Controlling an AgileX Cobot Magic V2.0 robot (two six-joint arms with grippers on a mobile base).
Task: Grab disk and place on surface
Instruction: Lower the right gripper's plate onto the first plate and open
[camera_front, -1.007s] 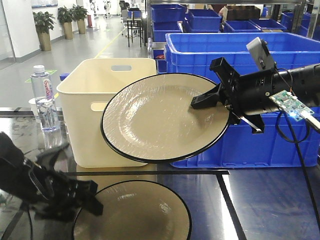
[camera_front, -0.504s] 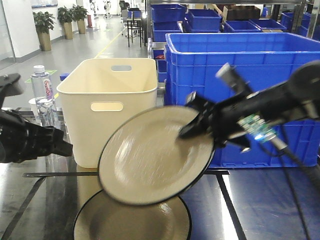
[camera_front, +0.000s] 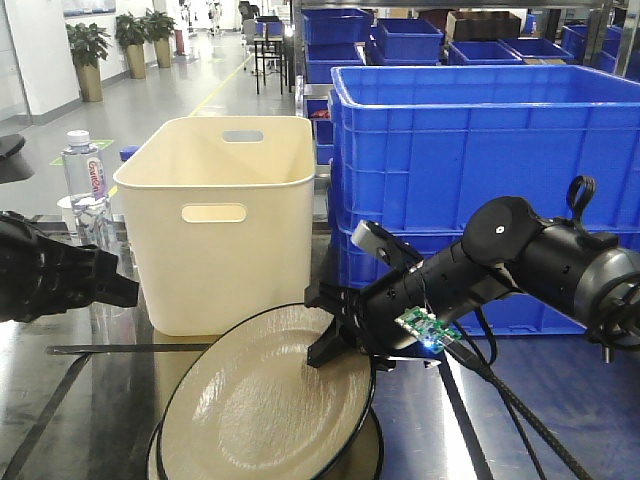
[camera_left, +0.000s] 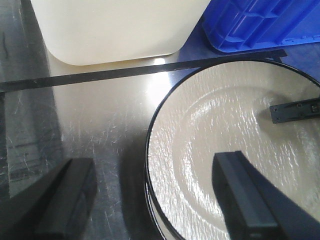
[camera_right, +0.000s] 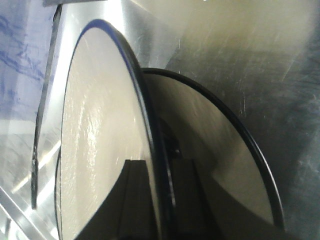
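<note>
Holding tilted plate (camera_front: 260, 400) by its rim, right fingers (camera_right: 132, 200) clamped on it | leaning over second plate (camera_right: 225, 145) lying on worktop (camera_left: 90, 115) | left fingers (camera_left: 247, 200) apart

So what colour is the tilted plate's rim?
Black, on the beige plate; best in front view.

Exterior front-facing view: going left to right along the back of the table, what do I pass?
Water bottle → cream bin → blue crate. The plate, tilted in the right gripper, overlaps the bin and crate in front, so it is left out.
</note>
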